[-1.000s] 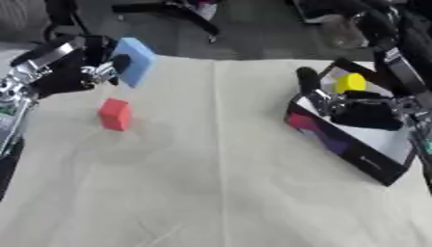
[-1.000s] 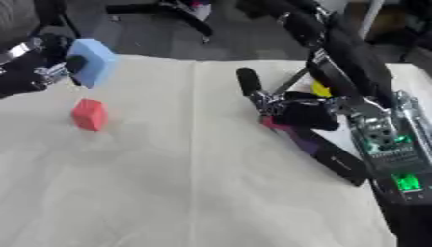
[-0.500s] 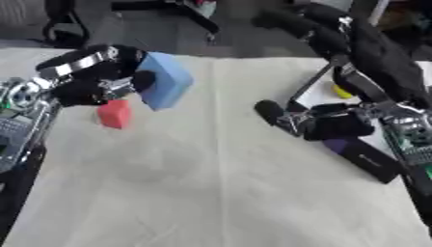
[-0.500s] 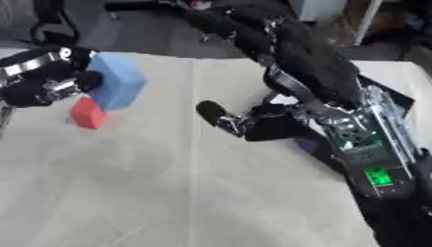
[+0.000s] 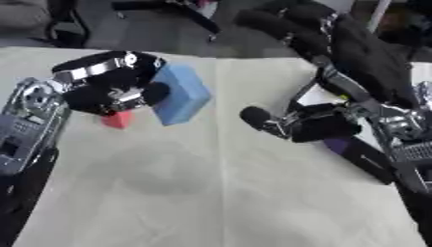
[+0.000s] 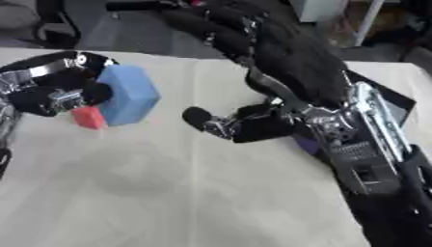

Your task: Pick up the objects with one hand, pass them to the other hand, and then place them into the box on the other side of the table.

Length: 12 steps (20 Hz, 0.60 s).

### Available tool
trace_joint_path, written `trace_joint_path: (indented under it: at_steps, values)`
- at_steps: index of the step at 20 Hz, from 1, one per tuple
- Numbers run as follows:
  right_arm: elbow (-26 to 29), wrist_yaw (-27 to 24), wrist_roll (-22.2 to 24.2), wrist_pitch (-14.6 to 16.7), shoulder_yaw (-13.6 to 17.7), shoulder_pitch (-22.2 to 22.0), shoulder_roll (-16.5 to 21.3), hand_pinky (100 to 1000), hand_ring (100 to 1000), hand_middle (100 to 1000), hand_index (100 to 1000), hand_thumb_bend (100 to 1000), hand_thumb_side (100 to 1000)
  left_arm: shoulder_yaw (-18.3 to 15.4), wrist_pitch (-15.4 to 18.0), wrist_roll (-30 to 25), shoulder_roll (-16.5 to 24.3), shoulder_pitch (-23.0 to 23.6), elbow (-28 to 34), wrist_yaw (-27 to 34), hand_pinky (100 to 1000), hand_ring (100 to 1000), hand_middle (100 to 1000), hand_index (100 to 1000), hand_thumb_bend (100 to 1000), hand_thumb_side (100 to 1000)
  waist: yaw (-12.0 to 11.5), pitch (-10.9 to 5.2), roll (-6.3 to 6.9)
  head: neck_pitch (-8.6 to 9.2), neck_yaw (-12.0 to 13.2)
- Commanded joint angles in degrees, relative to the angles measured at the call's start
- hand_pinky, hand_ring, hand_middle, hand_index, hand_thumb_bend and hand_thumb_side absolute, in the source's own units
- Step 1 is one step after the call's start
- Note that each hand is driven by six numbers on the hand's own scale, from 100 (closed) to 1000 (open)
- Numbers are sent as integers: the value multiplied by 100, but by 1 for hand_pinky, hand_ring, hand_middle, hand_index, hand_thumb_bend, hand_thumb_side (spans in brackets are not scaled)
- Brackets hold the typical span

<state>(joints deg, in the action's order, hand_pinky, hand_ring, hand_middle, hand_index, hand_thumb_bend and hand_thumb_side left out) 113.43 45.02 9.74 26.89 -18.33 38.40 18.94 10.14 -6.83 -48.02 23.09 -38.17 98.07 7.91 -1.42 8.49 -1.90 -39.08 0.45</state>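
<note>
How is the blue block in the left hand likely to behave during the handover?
The blue block looks stiff: flat faces, undented under the left hand. Its boxy shape probably won't roll. Carried one-handed, it seems light.

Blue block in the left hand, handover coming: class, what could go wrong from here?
The left hand holds the blue block by one side only, so it might tip or slip out. The right hand is open but not at the block yet, so the pass may miss. The red cube sits well below and is unlikely to be knocked.
</note>
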Motion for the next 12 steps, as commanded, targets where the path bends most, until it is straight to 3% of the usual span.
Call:
trace_joint_path:
  at_steps: [1,12]
  values:
    - [116,-97,74,-16,-19,125,-16,873,834,849,991,365,326,9,77,-69,30,-150,139,58,602,470,389,530,100,580,-2,-113,6,76,-13]
    - [116,-998,683,-155,-108,203,-91,873,831,848,964,313,348,102,629,-166,-13,-313,120,-159,614,475,389,534,100,553,-18,-129,-25,73,-19]
